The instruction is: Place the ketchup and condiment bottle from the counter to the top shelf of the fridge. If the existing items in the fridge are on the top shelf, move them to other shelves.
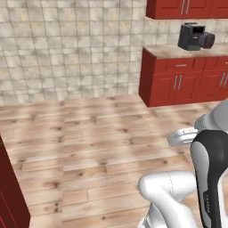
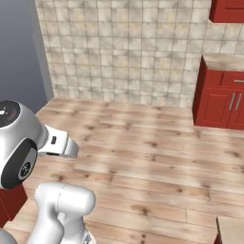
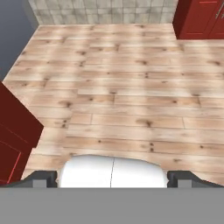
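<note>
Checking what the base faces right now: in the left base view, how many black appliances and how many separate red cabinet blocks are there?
Black appliance: 1
Red cabinet blocks: 3 (floor unit, wall unit, near-left unit)
Total: 4

The counter (image 1: 171,51) has a pale beige stone top over red cabinet fronts with slim metal handles. It stands against the tiled wall at the far right side of the wooden floor, and its left end is a plain red panel. From the right base view, the same beige top and red doors are at the right edge. The fridge (image 2: 19,52) is not in view; its inside is hidden.
</note>
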Robot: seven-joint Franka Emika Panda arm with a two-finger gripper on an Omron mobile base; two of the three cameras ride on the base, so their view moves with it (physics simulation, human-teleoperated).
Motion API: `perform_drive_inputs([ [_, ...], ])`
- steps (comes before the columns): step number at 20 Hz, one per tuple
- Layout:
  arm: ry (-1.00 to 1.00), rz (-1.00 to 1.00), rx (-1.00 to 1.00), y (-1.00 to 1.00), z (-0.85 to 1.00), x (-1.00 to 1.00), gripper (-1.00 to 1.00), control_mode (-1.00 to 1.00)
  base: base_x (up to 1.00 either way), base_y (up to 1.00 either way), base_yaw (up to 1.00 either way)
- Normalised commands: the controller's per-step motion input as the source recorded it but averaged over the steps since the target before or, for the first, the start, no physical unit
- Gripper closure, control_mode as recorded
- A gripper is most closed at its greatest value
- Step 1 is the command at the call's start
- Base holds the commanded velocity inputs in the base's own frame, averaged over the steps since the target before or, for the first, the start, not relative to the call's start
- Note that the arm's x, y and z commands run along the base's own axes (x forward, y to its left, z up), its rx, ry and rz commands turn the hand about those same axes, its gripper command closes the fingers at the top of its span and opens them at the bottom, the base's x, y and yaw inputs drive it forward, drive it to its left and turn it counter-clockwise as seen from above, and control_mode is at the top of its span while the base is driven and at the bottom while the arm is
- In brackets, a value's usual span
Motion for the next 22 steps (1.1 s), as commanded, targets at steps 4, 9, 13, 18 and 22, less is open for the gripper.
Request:
perform_drive_inputs([
  [4,0.0,0.0,0.0,0.0,0.0,0.0,-1.0,1.0,1.0,-0.07,-0.12],
  [9,0.0,0.0,0.0,0.0,0.0,0.0,-1.0,1.0,1.0,-0.02,-0.23],
  [13,0.0,0.0,0.0,0.0,0.0,0.0,-1.0,1.0,1.0,-0.04,-0.35],
  [18,0.0,0.0,0.0,0.0,0.0,0.0,-1.0,1.0,0.87,-0.06,-0.46],
  [22,0.0,0.0,0.0,0.0,0.0,0.0,-1.0,1.0,0.74,-0.06,-0.52],
])
